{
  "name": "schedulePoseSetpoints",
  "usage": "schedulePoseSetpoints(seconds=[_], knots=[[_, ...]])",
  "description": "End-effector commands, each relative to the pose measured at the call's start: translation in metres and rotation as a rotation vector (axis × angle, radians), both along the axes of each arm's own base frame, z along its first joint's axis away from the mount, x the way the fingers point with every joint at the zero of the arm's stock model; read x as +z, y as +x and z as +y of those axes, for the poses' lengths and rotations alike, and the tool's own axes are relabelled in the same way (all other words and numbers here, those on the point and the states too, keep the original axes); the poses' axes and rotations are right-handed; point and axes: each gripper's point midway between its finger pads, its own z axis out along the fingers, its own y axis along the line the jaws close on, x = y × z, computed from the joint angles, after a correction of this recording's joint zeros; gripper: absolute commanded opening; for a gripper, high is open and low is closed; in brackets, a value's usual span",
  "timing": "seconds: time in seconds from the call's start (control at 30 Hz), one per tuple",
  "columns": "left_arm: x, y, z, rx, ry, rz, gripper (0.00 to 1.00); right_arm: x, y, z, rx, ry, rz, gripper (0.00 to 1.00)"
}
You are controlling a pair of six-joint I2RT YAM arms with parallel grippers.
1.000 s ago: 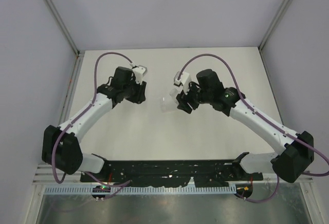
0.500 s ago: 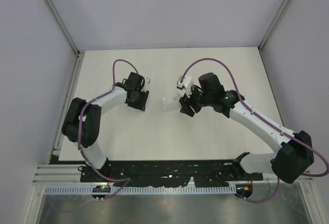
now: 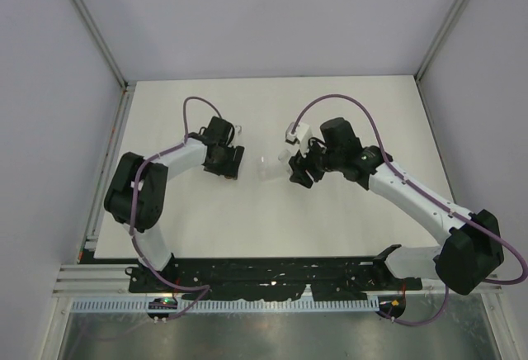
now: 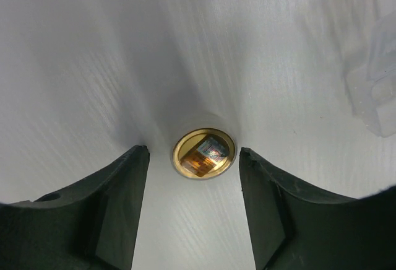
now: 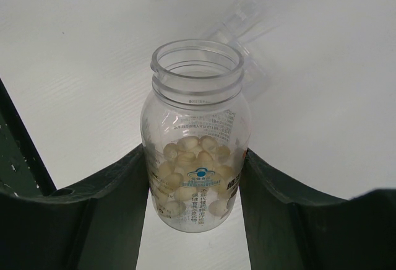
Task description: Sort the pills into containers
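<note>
Right wrist view: the right hand [image 5: 195, 158] grips the clear vial [image 5: 197, 96] between its fingers, long axis vertical, open mouth up, pale pills [image 5: 190, 180] heaped inside. A gold-rimmed jar lid lies on the tabletop [image 4: 124, 65], inside up, between the left hand's [image 4: 193, 152] parted fingers, touching neither.

The white tabletop [image 3: 346, 211] is matte and faintly streaked, with pale panels on its left, right and far sides. Near its middle, slightly to the left, a small gold-coloured jar lid lies flat on it. To the right is a clear bottle [image 5: 197, 152], open; its base is off the tabletop. Between the two lies a blurred clear plastic piece [image 4: 371, 87].
</note>
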Motion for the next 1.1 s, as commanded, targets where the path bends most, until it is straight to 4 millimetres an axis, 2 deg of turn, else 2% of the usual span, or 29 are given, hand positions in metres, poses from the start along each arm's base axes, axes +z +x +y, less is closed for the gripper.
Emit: schedulePoseSetpoints(seconds=[0.0, 0.13, 0.23, 0.33, 0.4, 0.47, 0.57, 0.67, 0.83, 1.07], knots=[[0.005, 0.012, -0.006, 0.008, -0.024, -0.035, 0.66, 0.011, 0.005, 0.005, 0.014, 0.042, -0.045, 0.06], [0.021, 0.013, -0.008, -0.014, -0.047, -0.073, 0.74, 0.009, 0.005, 0.002, 0.011, 0.04, -0.04, 0.05], [0.048, 0.015, -0.014, -0.056, -0.095, -0.149, 0.78, 0.008, 0.001, 0.004, 0.037, 0.05, -0.034, 0.06], [0.091, 0.01, -0.032, -0.154, -0.217, -0.247, 0.82, 0.011, -0.006, 0.008, 0.088, 0.066, -0.024, 0.05], [0.124, -0.004, -0.05, -0.256, -0.343, -0.294, 0.86, 0.015, -0.009, 0.012, 0.116, 0.081, -0.022, 0.05], [0.16, -0.022, -0.069, -0.352, -0.482, -0.321, 0.99, 0.021, -0.009, 0.015, 0.13, 0.094, -0.023, 0.05], [0.207, -0.04, -0.086, -0.426, -0.621, -0.347, 0.99, 0.03, -0.007, 0.021, 0.145, 0.109, -0.027, 0.06], [0.24, -0.051, -0.1, -0.455, -0.707, -0.35, 1.0, 0.043, -0.005, 0.03, 0.158, 0.131, -0.041, 0.06], [0.262, -0.062, -0.123, -0.463, -0.795, -0.261, 1.0, 0.062, -0.002, 0.039, 0.16, 0.161, -0.065, 0.06], [0.263, -0.068, -0.147, -0.464, -0.872, -0.142, 1.0, 0.074, -0.005, 0.046, 0.176, 0.168, -0.087, 0.08]])
